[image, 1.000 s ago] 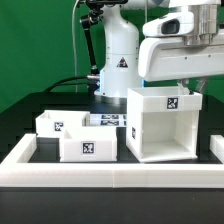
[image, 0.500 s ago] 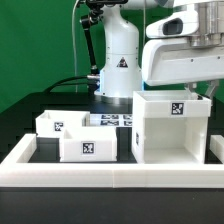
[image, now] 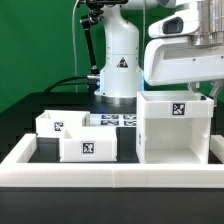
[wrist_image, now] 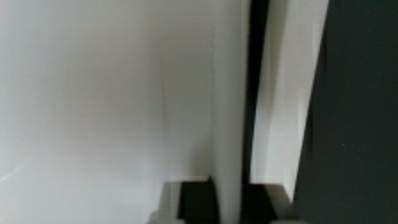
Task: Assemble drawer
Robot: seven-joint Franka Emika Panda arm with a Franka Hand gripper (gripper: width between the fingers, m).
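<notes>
The drawer's tall white housing [image: 176, 128] stands at the exterior view's right, its open side facing the camera and a tag near its top. My gripper [image: 206, 92] reaches down behind its top right edge. In the wrist view the gripper [wrist_image: 228, 202] has its two dark fingers [wrist_image: 196, 202] on either side of a thin white housing wall [wrist_image: 228, 100], shut on it. Two small open-topped white trays sit at the left: one in front [image: 88, 146], one behind it [image: 55, 124].
A low white rail [image: 110, 176] edges the black table at the front and sides. The marker board [image: 118, 119] lies flat behind the trays. The arm's white base [image: 118, 60] stands at the back, before a green wall.
The housing has slid toward the exterior view's right, away from the trays, with my gripper moving right along with it. The trays have not moved.
</notes>
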